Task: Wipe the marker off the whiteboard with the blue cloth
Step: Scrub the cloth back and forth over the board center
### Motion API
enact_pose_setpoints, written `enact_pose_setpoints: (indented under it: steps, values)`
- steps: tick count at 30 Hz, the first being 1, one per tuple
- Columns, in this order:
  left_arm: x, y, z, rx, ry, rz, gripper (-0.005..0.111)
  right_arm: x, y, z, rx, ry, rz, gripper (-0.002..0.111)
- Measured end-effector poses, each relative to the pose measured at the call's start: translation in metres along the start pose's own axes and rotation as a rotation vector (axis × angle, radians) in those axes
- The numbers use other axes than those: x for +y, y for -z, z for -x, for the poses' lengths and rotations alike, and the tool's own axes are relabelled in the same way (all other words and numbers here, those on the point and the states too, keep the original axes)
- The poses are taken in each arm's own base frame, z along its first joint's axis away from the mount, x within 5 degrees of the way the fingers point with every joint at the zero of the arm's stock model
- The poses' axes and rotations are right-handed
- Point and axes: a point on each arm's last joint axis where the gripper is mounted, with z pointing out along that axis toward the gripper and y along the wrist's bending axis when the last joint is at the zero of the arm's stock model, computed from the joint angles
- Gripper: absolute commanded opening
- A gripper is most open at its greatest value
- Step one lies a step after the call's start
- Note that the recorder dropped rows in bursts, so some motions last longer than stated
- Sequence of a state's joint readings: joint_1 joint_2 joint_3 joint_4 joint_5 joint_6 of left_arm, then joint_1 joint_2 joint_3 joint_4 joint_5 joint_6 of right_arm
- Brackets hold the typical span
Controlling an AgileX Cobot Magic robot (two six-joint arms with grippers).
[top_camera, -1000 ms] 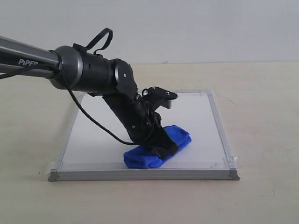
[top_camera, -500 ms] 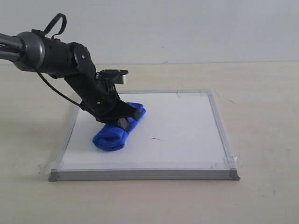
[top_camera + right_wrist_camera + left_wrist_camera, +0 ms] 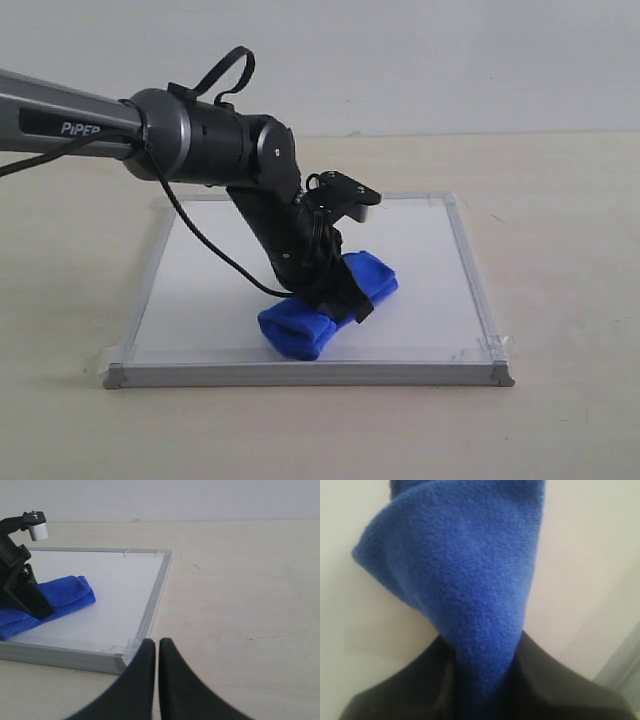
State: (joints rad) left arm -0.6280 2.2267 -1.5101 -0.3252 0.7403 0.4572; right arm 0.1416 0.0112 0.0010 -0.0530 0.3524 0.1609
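Exterior view: the left claw is pinching the blue cloth and pressing it onto the whiteboard, near the middle of its front edge.

Left wrist view: the blue cloth is bunching up between the dark fingers.

Right wrist view: the right claw, tips pressed together, is hovering over the table just beside a corner of the whiteboard.

Fuzzy, matt blue cloth is bunching in the smooth black plastic of the left gripper; beneath it the whiteboard is showing a smooth white face edged in silver metal.
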Motion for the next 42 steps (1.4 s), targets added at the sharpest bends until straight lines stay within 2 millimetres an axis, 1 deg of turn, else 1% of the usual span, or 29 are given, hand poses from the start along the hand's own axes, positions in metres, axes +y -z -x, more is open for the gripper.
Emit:
enact_pose_setpoints:
  steps: [5,8,12,16,18,19,21,23,25,30,32,34,35,37,39,42]
  values:
    - [-0.009,0.003,0.004,0.002,-0.027,-0.059,0.004,0.000,0.000,0.000,0.000,0.000,0.000,0.000]
    - [-0.006,0.005,0.004,-0.003,-0.015,-0.058,0.004,0.000,0.000,0.000,0.000,0.000,0.000,0.000]
    - [0.014,0.009,0.001,-0.014,0.107,-0.049,0.004,0.000,0.000,0.000,0.000,0.000,0.000,0.000]
    - [0.059,0.020,-0.010,-0.033,0.277,-0.018,0.004,0.000,0.000,0.000,0.000,0.000,0.000,0.000]
    - [0.077,0.026,-0.016,-0.034,0.332,-0.009,0.004,0.000,0.000,0.000,0.000,0.000,0.000,0.000]
    - [0.083,0.028,-0.018,-0.035,0.349,-0.008,0.004,0.000,0.000,0.000,0.000,0.000,0.000,0.000]
    - [0.084,0.029,-0.018,-0.035,0.357,-0.020,0.004,0.000,0.000,0.000,0.000,0.000,0.000,0.000]
    - [0.076,0.027,-0.015,-0.035,0.322,-0.034,0.004,0.000,0.000,0.000,0.000,0.000,0.000,0.000]
    - [0.061,0.023,-0.009,-0.036,0.270,-0.058,0.004,0.000,0.000,0.000,0.000,0.000,0.000,0.000]
    - [-0.003,0.009,0.008,-0.013,0.082,-0.130,0.004,0.000,0.000,0.000,0.000,0.000,0.000,0.000]
    - [-0.016,0.006,0.013,-0.014,0.027,-0.138,0.004,0.000,0.000,0.000,0.000,0.000,0.000,0.000]
    - [-0.018,0.008,0.020,-0.038,0.015,-0.127,0.004,0.000,0.000,0.000,0.000,0.000,0.000,0.000]
    - [-0.014,0.009,0.023,-0.051,0.025,-0.108,0.004,0.000,0.000,0.000,0.000,0.000,0.000,0.000]
    - [0.000,0.014,0.029,-0.081,0.075,-0.063,0.004,0.000,0.000,0.000,0.000,0.000,0.000,0.000]
    - [0.023,0.019,0.032,-0.098,0.150,-0.027,0.004,0.000,0.000,0.000,0.000,0.000,0.000,0.000]
    - [0.055,0.019,0.026,-0.076,0.260,-0.007,0.004,0.000,0.000,0.000,0.000,0.000,0.000,0.000]
